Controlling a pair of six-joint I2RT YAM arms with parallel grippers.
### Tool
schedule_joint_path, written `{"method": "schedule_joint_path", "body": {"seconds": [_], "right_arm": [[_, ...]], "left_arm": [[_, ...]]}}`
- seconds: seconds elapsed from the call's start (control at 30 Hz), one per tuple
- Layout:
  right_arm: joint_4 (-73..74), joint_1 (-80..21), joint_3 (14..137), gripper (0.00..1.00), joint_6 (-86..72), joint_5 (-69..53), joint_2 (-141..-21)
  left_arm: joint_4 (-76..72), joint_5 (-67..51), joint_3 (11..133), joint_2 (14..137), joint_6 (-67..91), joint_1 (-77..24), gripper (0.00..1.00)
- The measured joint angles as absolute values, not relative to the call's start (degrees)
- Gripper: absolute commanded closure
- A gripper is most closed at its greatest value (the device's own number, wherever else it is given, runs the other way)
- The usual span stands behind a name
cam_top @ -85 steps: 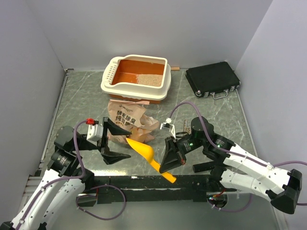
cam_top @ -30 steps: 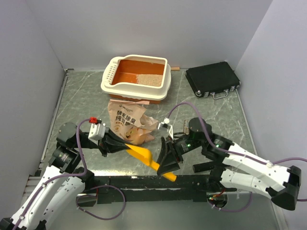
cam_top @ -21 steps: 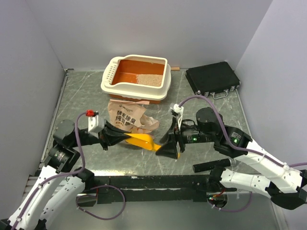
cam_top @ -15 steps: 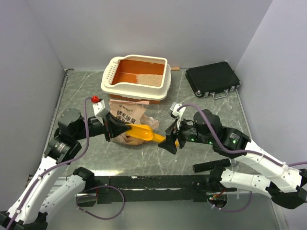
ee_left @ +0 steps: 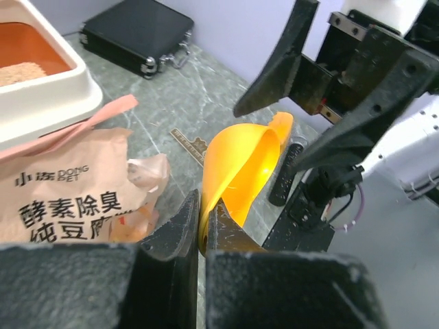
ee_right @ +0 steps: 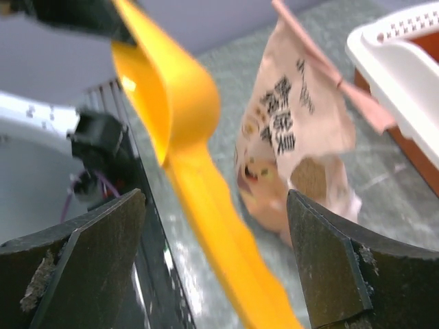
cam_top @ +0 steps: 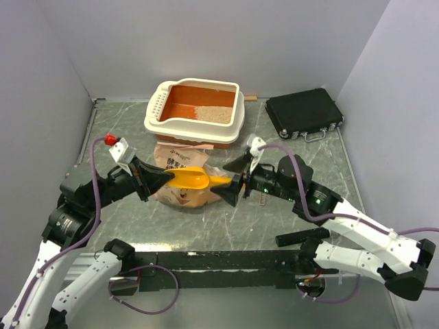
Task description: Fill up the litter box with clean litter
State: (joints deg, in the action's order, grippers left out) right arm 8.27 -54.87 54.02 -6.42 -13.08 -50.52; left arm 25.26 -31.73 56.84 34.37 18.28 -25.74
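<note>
One scoop (cam_top: 188, 179), bag (cam_top: 175, 166) near litter box (cam_top: 156, 120), case (cam_top: 304, 113)

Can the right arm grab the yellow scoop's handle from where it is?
Probably yes. The right tool is open, and the handle of the scoop runs between its fingers with nothing blocking it. The left tool is gripping the bowl end.
</note>
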Motion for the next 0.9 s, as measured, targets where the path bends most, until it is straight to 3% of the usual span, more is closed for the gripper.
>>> {"method": "schedule_joint_path", "body": {"seconds": [0.4, 0.63, 0.9], "right_arm": [[-25.3, -31.4, 44.8, 0.10, -33.1, -37.5, -54.7], [-44.4, -25.6, 34.6, 0.11, -49.4, -48.5, -56.4], [-55.2, -24.5, 31.4, 0.13, -55.3, -53.3, -58.9]], "left_arm": [[27.3, -24.4, 57.1, 30.6, 19.3, -25.7, 0.99], [26.7, -24.1, 55.5, 30.7, 20.1, -25.7, 0.99], [23.9, -24.4, 55.1, 31.8, 20.9, -25.7, 0.99]]}}
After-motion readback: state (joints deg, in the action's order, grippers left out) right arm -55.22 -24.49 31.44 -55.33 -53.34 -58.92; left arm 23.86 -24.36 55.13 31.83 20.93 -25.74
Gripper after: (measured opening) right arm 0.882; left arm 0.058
